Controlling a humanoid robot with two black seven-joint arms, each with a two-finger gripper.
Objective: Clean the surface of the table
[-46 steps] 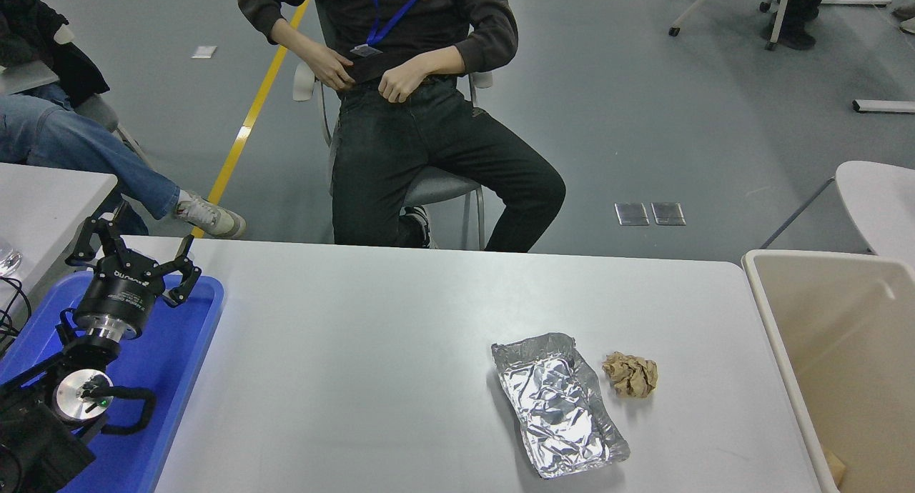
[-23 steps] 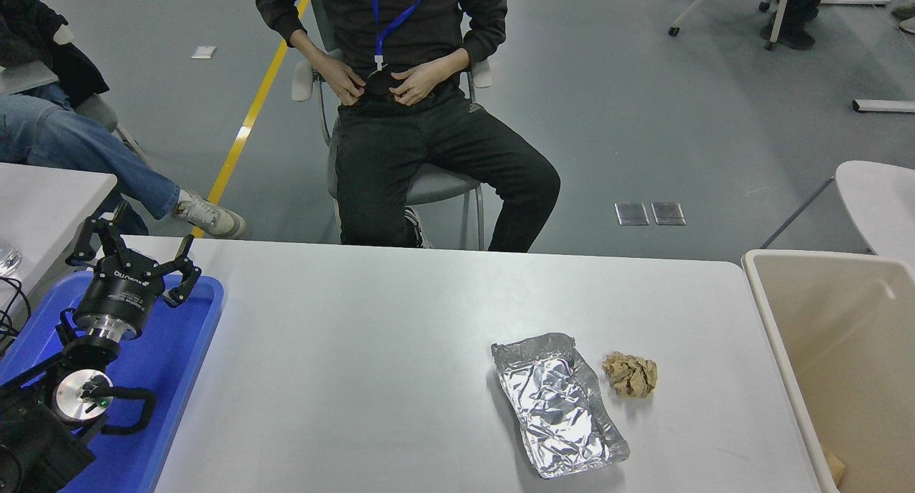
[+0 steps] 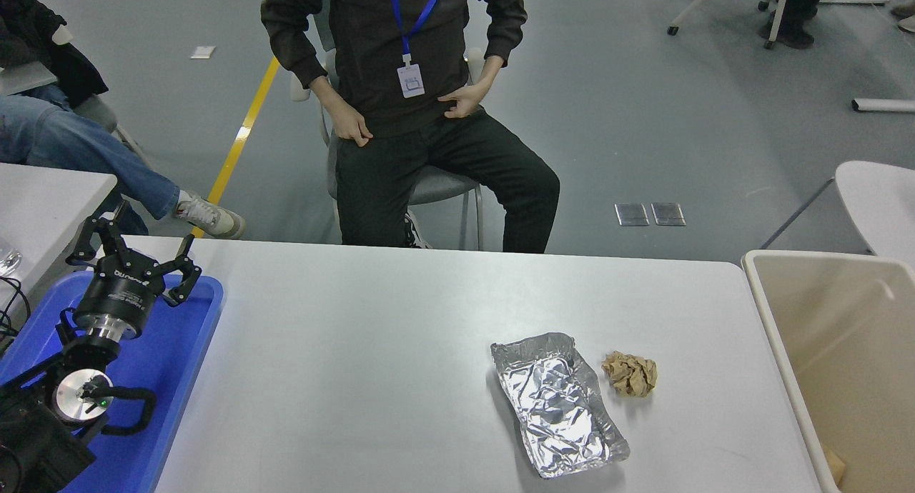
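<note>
Foil (image 3: 559,404) and a paper ball (image 3: 630,374) lie just apart on the table surface (image 3: 357,364), right of centre. The left gripper (image 3: 133,246) hangs spread over a blue tray (image 3: 171,364).

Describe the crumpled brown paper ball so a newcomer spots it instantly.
On the wide white-grey table surface, look toward the beige bin at its right end. Beside the crinkled silver foil tray, on its bin side, sits the crumpled brown paper ball: smaller, rounded, matte tan, not shiny.

Foil tray (image 3: 559,406) on table surface (image 3: 357,379); paper ball (image 3: 630,374) just right.
</note>
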